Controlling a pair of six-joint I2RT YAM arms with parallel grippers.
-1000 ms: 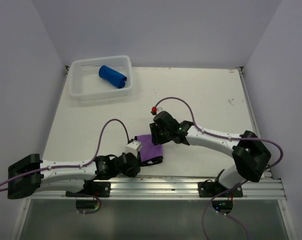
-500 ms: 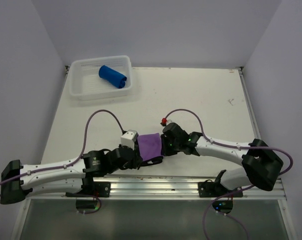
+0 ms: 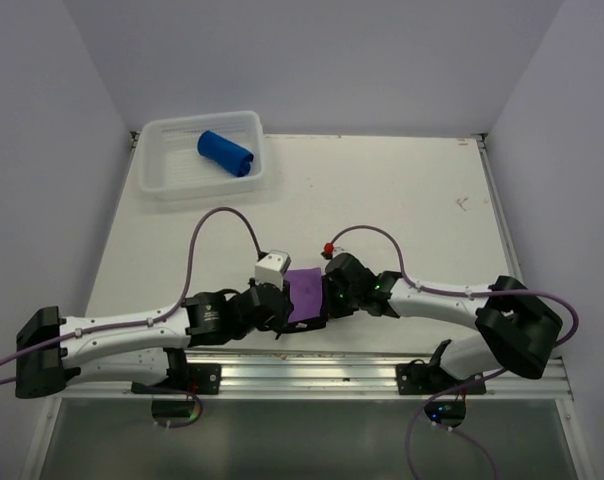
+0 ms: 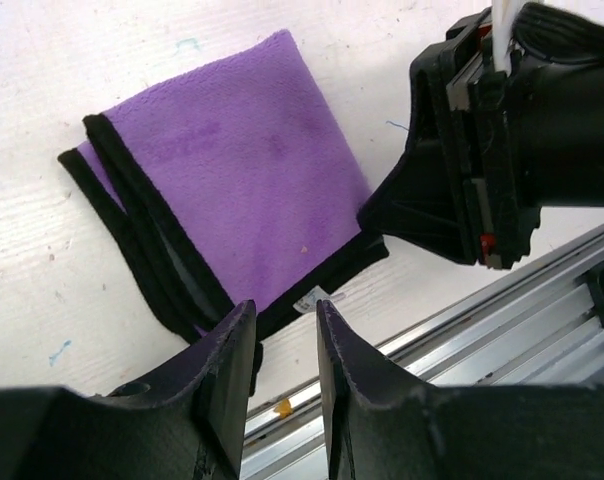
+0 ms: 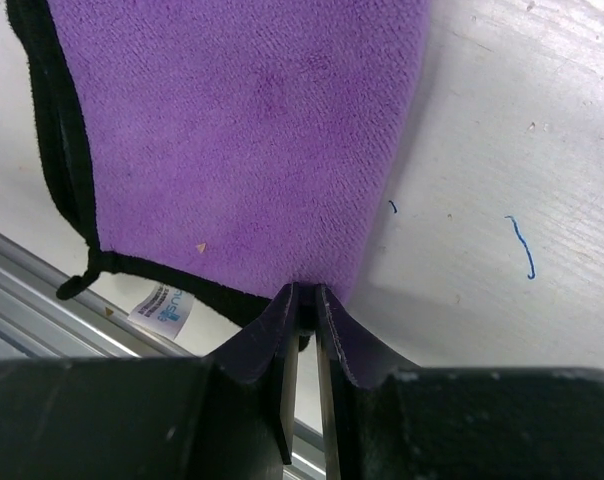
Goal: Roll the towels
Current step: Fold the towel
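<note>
White arms (image 3: 132, 327), black joints (image 3: 204, 315) (thin purple cables (image 3: 225, 210) alongside)

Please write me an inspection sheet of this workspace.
Surface: white table, few small pen marks.
Job's things: purple towel folded flat at the near edge, not rolled; blue towel rolled, inside the basket.
Clutter: white basket, far left.
Grippers: left gripper open at the towel's near edge; right gripper shut on its edge.
Cables: purple cables loop above the table.
Surroundings: plain walls, metal rail in front.

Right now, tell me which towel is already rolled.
The blue towel, a roll in the white basket; the purple towel lies folded flat at the near edge.
</note>
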